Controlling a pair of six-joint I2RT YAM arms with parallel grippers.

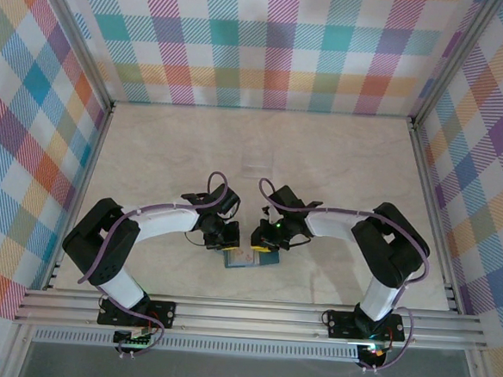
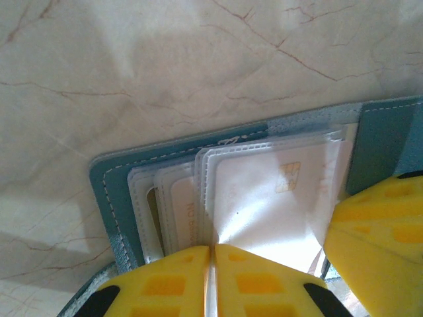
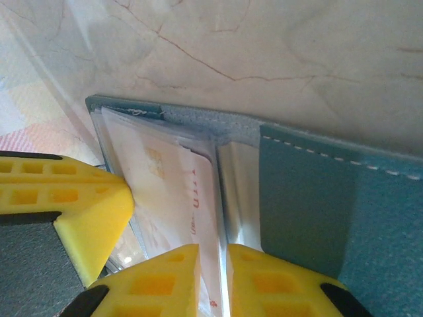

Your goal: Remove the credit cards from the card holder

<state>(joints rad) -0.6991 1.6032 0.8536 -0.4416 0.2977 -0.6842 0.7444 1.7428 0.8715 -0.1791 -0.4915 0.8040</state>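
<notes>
Card holder [image 1: 245, 258] lies open at the middle of the bench's [image 1: 150, 155] near edge. Left claw [image 2: 213, 281] pinches a clear sleeve [image 2: 206, 185]. Right claw [image 3: 215, 284] straddles the pale card [image 3: 178, 191], its red print unreadable. Clear square [image 1: 255, 165] lies well behind.

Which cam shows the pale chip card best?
Left wrist: the pale card faces the lens, chip visible. Right wrist catches the card at a steep slant. Top external gives the card holder as a small teal patch; card unreadable.
</notes>
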